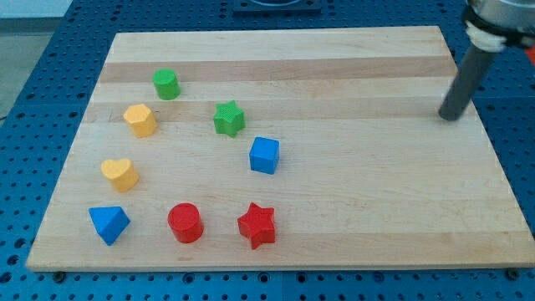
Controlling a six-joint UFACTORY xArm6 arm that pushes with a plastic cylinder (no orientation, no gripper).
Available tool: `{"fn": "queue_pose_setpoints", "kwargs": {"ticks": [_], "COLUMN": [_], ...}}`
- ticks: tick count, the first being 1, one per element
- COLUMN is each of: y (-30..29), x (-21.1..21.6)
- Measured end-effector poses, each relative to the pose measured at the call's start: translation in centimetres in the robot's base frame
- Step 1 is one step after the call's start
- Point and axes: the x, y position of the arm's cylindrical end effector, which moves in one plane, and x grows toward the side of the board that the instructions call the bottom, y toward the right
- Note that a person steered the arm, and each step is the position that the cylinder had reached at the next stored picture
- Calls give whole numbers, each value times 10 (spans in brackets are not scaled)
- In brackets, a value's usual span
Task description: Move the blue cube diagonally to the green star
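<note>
The blue cube [264,155] sits near the middle of the wooden board [359,192]. The green star [228,118] lies just up and to the left of it, a small gap between them. My tip [450,117] rests on the board at the far right, well away from both blocks, to the right of and slightly above the cube.
A green cylinder [166,84] and a yellow block [140,120] sit at the upper left. A yellow heart [119,173], a blue triangular block [109,223], a red cylinder [185,222] and a red star [257,225] lie along the lower left.
</note>
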Motion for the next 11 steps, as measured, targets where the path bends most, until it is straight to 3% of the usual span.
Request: {"fn": "queue_pose_setpoints", "kwargs": {"ticks": [2, 3, 4, 5, 6, 7, 9, 10, 11], "y": [-201, -260, -267, -230, -229, -279, -358, -358, -339], "x": [53, 97, 129, 98, 34, -3, 19, 36, 11]}}
